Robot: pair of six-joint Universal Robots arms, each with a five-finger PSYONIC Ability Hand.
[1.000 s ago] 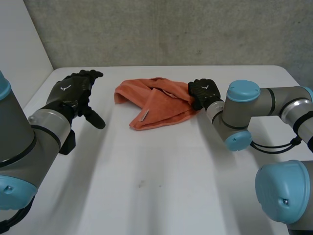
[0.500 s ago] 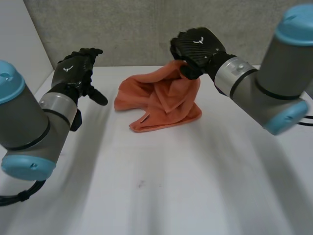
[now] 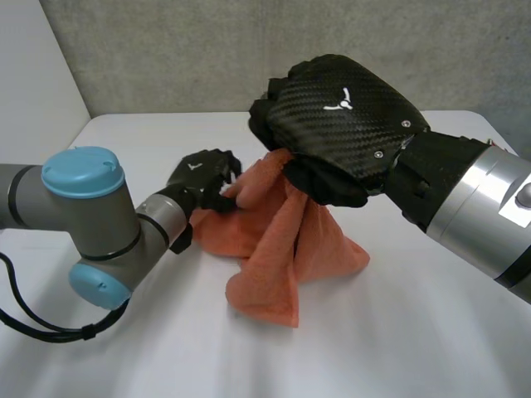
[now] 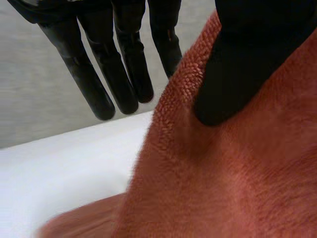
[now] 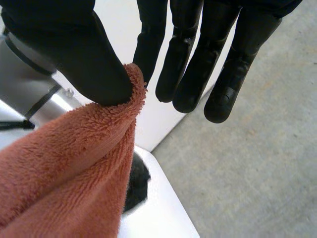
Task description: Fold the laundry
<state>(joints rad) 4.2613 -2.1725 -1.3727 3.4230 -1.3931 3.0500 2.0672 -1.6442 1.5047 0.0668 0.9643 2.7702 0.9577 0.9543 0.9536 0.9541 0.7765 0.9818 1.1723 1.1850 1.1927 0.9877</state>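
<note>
One orange terry towel (image 3: 282, 249) hangs rumpled; right hand (image 3: 344, 116) fingers pinch top; left hand (image 3: 203, 174) fingers closing around edge

Bare lab: white table (image 3: 390, 356), concrete wall (image 3: 166, 50)

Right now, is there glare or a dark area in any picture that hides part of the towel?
Head view: even light, no glare on the white table; the right hand covers the top of the orange towel. Left wrist view: the left thumb lies as a dark shape on the towel. Right wrist view: the pinched edge is plainly lit.
</note>
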